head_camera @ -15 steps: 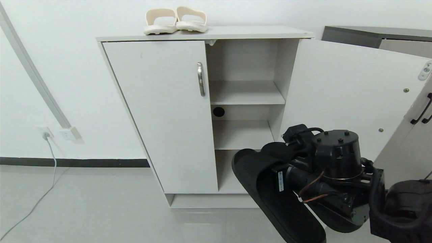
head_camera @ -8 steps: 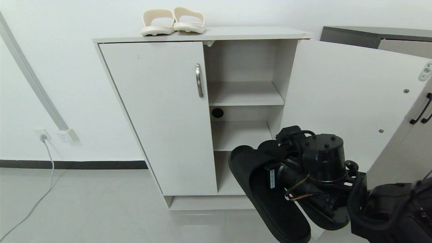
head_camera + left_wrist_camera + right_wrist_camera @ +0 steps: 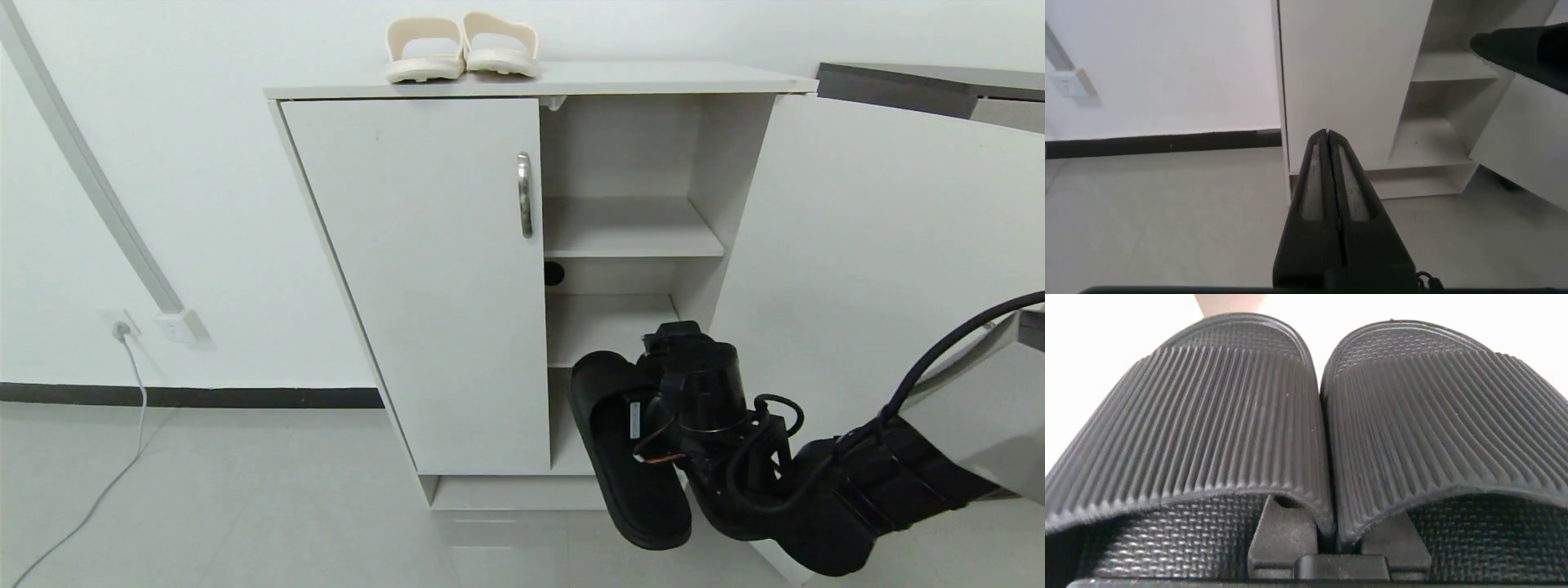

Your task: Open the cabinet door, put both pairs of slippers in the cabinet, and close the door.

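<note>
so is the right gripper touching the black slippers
Touching. The right wrist view shows the right gripper clamped on the adjoining strap edges of both black slippers, with no gap between them.

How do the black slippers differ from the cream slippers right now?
Colour: the black slippers are dark, the cream slippers pale.
Place: the black slippers hang in the right gripper, low in front of the open side of the cabinet; the cream slippers rest on its top.
Pose: the black slippers are tilted steeply on end; the cream slippers lie flat.
Shared: both are strap slippers, paired side by side, neither inside the cabinet yet.
</note>
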You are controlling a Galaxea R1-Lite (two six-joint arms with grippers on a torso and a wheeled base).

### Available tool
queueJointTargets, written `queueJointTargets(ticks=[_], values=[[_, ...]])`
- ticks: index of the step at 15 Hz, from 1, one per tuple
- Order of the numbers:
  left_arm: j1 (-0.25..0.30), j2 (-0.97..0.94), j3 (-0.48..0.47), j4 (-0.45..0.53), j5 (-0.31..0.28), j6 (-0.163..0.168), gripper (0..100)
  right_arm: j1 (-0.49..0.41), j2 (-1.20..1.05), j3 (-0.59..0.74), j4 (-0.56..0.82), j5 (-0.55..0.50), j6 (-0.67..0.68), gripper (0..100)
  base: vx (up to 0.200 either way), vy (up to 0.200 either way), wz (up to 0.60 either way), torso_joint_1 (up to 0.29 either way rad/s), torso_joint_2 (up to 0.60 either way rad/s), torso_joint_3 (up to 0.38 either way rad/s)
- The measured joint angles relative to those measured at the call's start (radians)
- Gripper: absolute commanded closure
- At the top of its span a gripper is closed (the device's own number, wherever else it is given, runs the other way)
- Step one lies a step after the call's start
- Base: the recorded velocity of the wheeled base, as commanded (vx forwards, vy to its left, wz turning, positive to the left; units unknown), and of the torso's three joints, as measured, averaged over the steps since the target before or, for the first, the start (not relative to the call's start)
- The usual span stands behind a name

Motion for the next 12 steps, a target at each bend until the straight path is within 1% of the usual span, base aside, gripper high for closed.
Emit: queueJointTargets(ticks=[3, 7, 12], values=[[0.0, 0.0, 0.0, 0.0, 0.0, 0.001, 100, -0.02, 0.051, -0.04, 0.0, -0.058, -0.002, 100, 0.0, 0.0, 0.0, 0.0, 0.0, 0.0], [0.001, 0.0, 0.0, 0.0, 0.0, 0.001, 100, -0.023, 0.1, -0.073, -0.001, -0.069, -0.001, 100, 0.0, 0.0, 0.0, 0.0, 0.0, 0.0], [0.0, 0.001, 0.0, 0.0, 0.0, 0.001, 100, -0.021, 0.138, -0.127, 0.003, -0.068, -0.005, 100, 0.0, 0.0, 0.0, 0.002, 0.0, -0.172]])
